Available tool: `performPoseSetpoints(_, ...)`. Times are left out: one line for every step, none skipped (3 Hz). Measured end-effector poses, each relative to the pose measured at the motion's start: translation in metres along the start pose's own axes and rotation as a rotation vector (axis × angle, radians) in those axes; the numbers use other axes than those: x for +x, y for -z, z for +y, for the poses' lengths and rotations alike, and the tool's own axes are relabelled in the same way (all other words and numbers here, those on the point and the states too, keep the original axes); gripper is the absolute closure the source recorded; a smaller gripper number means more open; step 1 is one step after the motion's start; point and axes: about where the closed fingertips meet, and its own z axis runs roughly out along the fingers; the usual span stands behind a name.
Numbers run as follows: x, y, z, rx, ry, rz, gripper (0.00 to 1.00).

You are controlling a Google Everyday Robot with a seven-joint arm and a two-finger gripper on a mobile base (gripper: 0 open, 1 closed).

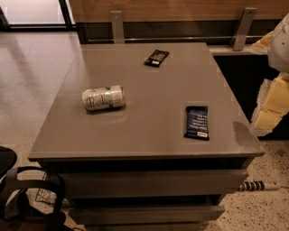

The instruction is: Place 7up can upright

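Three things lie on the desk (pixel 149 135) as I see it from the remote station. The 7up can (pixel 103 98) is on its side, left of centre, well apart from the other two; its long axis runs roughly left to right; whitish body with green marks, print too small for me to read; which end carries the pull tab I can't make out. The black wrapper (pixel 156 57) lies flat near the far edge, with a pale patch at its near end. The dark-blue snack bar (pixel 197 122) lies flat toward the right front corner; white lettering, unreadable.

The pincer (pixel 272 104) is at the right edge of view, off the desk's right side and well apart from the can. It shows only as pale cream and yellow blocks, partly cut off by the frame; I cannot tell whether it is wide, narrow or holding anything. The white arm bulk (pixel 281 43) above it is also cut off.

Two drawer fronts (pixel 153 182) sit under the desk top; the lower one runs close to the bottom edge. A dark rounded object (pixel 27 198) at lower left is partly out of view; I can't say what it is. A striped bar-like thing (pixel 259 185) lies on the speckled floor (pixel 31 67) at lower right, its left end hidden behind the desk. Two metal brackets (pixel 117 26) stand against the wood wall (pixel 180 9) behind.
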Motion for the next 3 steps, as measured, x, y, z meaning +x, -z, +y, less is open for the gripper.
performPoseSetpoints(0.0,0.0,0.0,0.001,0.0,-0.001,0.0)
performPoseSetpoints(-0.011,0.003,-0.01,0.003,0.034,0.001,0.0)
performPoseSetpoints(-0.045,-0.005,-0.032,-0.014,0.115,0.023,0.0)
